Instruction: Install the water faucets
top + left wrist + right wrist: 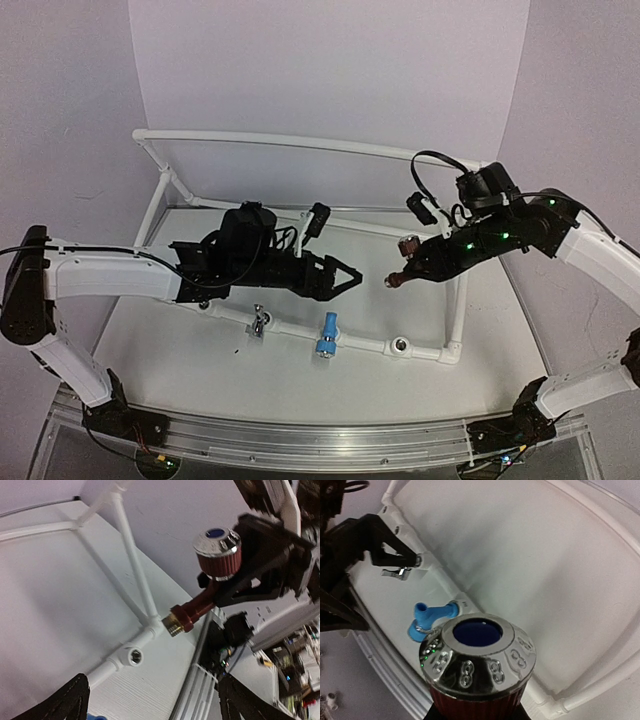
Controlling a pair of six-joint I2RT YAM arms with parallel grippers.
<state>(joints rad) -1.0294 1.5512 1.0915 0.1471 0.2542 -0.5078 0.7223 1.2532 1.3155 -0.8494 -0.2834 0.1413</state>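
table (150,350): white top, filling the lower half of the overhead view, both arm bases at its bottom edge.
pipe frame (300,143): white tubes, a tall back bar across the upper middle and a low front pipe running across the lower centre.
left arm (100,275): reaching in from the left edge, stretched towards the centre above the front pipe.
right arm (600,250): coming in from the right edge, bent down towards the centre.
left gripper (352,281): fingers spread wide, nothing between them, aimed at the other gripper and close to it, not touching.
right gripper (410,266): fingers pinching the red-brown faucet just under its knob.
red-brown faucet (197,607): up in the air right of centre, chrome knob on top, brass-coloured end pointing down-left, clear of the frame.
blue faucet (326,335): plugged into the front pipe, lower centre.
grey faucet (258,322): on the same pipe, just left of the blue one.
socket (401,346): round open hole on the front pipe, right of the blue faucet, below the held one.
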